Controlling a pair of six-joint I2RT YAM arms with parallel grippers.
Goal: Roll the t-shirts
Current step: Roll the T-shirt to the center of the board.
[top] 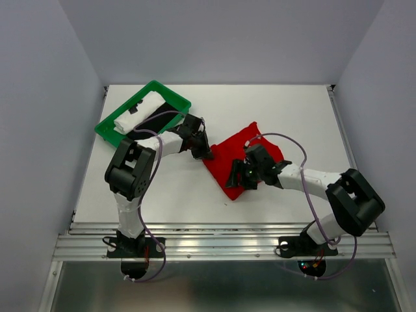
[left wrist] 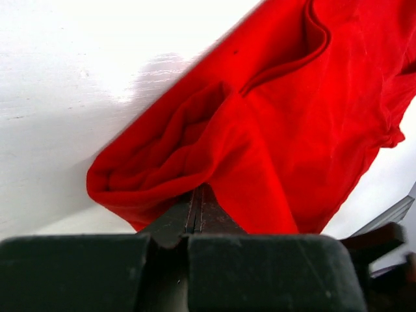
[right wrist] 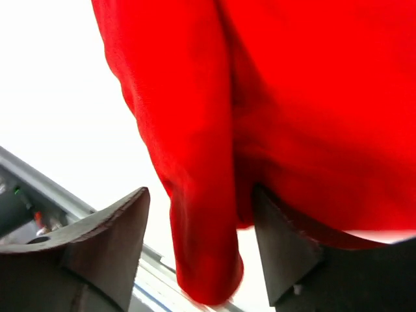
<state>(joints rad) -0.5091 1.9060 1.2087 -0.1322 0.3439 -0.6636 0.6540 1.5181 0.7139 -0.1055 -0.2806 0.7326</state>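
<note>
Green plastic tray (top: 104,130) far left, holding a rolled white t-shirt (top: 138,112) and a black t-shirt (top: 158,119). Next, the left gripper (top: 209,155) is pinched shut on the bright red cloth t-shirt (top: 229,156) mid-table, and the right gripper (top: 238,179) gapes around its near fold. Risk: a one-sided pull skews the roll.
</note>
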